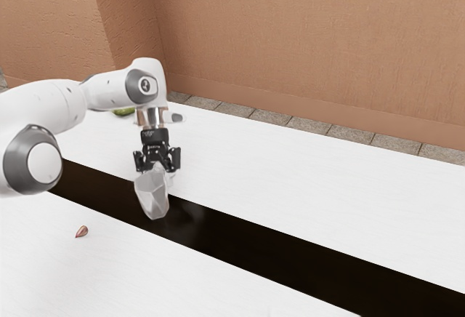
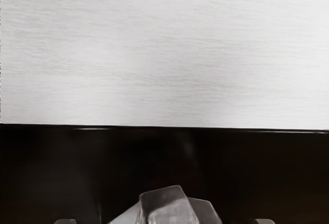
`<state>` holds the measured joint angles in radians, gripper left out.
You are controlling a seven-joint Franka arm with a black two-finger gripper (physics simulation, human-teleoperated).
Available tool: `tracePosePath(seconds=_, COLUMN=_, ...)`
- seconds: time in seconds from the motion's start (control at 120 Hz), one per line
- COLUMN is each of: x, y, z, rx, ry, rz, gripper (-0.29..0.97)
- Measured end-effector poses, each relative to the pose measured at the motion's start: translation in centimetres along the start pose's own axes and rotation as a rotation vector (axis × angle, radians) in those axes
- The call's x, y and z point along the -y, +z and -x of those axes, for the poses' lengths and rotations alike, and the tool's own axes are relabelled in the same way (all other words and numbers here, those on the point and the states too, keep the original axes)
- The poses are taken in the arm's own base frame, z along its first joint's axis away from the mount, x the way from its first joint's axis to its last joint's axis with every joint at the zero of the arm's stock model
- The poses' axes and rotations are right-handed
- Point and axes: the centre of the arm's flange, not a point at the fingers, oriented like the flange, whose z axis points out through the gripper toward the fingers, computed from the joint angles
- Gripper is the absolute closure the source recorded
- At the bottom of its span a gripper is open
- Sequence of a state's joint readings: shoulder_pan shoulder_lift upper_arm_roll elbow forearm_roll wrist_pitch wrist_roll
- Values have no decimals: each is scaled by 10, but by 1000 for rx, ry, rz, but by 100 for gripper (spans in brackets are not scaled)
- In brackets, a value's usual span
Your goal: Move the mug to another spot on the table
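Observation:
The mug (image 1: 152, 195) is a pale grey, faceted cup resting on the table's black band (image 1: 290, 255). My black gripper (image 1: 155, 170) is open at the mug, not holding it. In the wrist view the mug (image 2: 167, 207) appears as a blurred grey faceted shape right under my hand, over the black band (image 2: 164, 167).
The white tabletop (image 1: 312, 168) runs on both sides of the black band. A small brown object (image 1: 81, 232) lies on the near white strip. Something green (image 1: 122, 112) peeks out behind my arm. A tan wall (image 1: 305, 33) stands behind the table.

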<state>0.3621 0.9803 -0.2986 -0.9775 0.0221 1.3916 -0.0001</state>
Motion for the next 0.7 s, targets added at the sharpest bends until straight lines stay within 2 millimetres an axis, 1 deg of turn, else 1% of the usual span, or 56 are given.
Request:
tracePosePath(seconds=0.117, x=-1, y=-3, z=2, rx=-5, ry=13, rz=0, gripper=16)
tracePosePath(seconds=0.233, x=-2, y=-7, z=4, rx=-9, ry=22, rz=-1, gripper=10)
tracePosePath(seconds=0.267, x=-4, y=-13, z=6, rx=-19, ry=26, rz=-3, gripper=8)
tracePosePath(seconds=0.3, x=-12, y=-26, z=12, rx=-46, ry=37, rz=-9, gripper=7)
tracePosePath(seconds=0.383, x=-49, y=-69, z=41, rx=-146, ry=78, rz=-41, gripper=5)
tracePosePath(seconds=0.4, x=-57, y=-77, z=48, rx=-168, ry=87, rz=-47, gripper=4)
tracePosePath(seconds=0.433, x=-80, y=-97, z=70, rx=-216, ry=111, rz=-68, gripper=4)
tracePosePath(seconds=0.483, x=-112, y=-125, z=121, rx=-292, ry=138, rz=-111, gripper=3)
tracePosePath(seconds=0.525, x=-130, y=-143, z=162, rx=-353, ry=144, rz=-151, gripper=2)
tracePosePath(seconds=0.55, x=-136, y=-150, z=182, rx=-385, ry=144, rz=-167, gripper=2)
tracePosePath(seconds=0.608, x=-141, y=-163, z=226, rx=-448, ry=142, rz=-188, gripper=2)
tracePosePath(seconds=0.667, x=-147, y=-177, z=259, rx=-502, ry=159, rz=-186, gripper=1)
tracePosePath(seconds=0.7, x=-151, y=-190, z=277, rx=-535, ry=172, rz=-183, gripper=1)
